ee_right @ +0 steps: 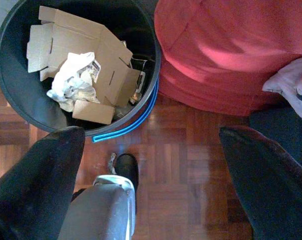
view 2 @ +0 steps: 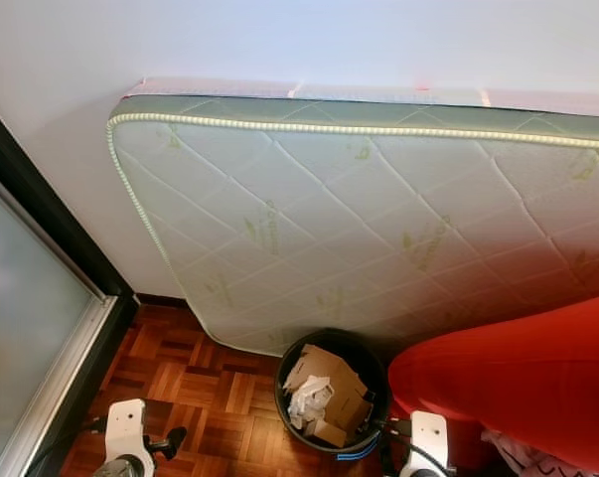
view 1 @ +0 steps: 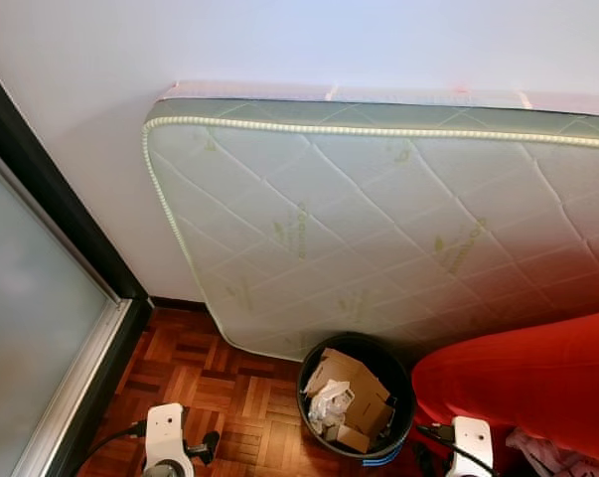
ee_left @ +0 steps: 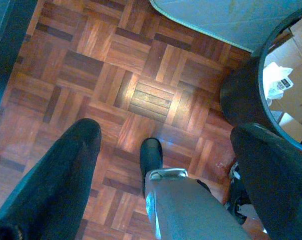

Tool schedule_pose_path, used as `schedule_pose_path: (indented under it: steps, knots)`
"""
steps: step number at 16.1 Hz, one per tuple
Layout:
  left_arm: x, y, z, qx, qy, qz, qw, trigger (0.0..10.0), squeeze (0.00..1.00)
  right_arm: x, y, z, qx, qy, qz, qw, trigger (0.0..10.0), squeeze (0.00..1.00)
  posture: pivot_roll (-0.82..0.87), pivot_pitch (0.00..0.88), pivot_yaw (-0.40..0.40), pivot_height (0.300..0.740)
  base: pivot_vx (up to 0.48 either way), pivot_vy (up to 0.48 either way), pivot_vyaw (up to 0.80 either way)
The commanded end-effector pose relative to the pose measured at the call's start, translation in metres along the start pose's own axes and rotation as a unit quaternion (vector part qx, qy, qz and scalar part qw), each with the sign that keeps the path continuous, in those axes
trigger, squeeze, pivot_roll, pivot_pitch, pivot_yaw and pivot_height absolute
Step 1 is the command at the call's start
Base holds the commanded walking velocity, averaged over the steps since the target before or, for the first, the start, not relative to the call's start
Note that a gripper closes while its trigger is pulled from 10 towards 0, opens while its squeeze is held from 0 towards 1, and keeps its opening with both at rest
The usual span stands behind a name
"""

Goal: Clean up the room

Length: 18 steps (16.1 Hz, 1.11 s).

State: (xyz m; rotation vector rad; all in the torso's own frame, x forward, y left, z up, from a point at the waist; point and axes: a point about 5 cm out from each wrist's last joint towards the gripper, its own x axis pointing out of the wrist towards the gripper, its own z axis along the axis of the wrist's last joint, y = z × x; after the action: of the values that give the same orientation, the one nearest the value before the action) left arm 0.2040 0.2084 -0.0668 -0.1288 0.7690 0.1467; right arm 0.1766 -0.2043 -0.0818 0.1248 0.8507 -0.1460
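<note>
Left eye view looks down on a parquet floor [view 1: 210,378] in a room corner, where a quilted mattress [view 1: 378,219] leans against a pale wall [view 1: 80,119] and a dark-framed frosted glass door [view 1: 31,318] runs along the robot's left. A red cushion or beanbag [view 1: 527,383] sits at the right, just beside a black bin [view 1: 398,383] that stands at the foot of the mattress.

Both arms hang low. The left gripper [ee_left: 166,165] has its fingers spread wide over bare floor, holding nothing, with the bin near its right finger. The right gripper [ee_right: 151,170] is likewise wide open and empty, the bin just beyond its left finger.

The bin holds flattened cardboard [ee_right: 85,55] and crumpled white paper [ee_right: 73,80]; a blue strip [ee_right: 133,122] runs along its outer side.
</note>
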Motion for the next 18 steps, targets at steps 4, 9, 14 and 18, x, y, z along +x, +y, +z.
schedule_pose_path:
  steps: [4,9,14,18]
  knots:
    - [-0.001,-0.002,-0.006,0.007,0.015,0.001,1.0,10.0,0.0,-0.002,0.0,-0.006,0.002,0.012,0.001,1.0,10.0,0.0,0.03,0.121,0.016,0.735,-0.121,0.0,0.0]
    - [-0.001,0.004,-0.004,0.005,0.016,0.005,1.0,10.0,0.0,-0.002,-0.001,-0.006,0.004,0.011,0.0,1.0,10.0,0.0,0.03,0.131,0.013,0.735,-0.283,0.0,0.0]
    - [-0.005,0.028,-0.004,0.001,0.017,0.019,1.0,10.0,0.0,-0.002,-0.001,-0.006,0.002,0.012,0.0,1.0,10.0,0.0,0.03,0.141,0.01,0.735,-0.292,0.0,0.0]
    - [-0.003,0.01,-0.008,0.003,0.022,0.01,1.0,10.0,0.0,-0.001,-0.001,-0.006,0.001,0.012,0.001,1.0,10.0,0.0,0.03,0.146,0.01,0.735,-0.286,0.0,0.0]
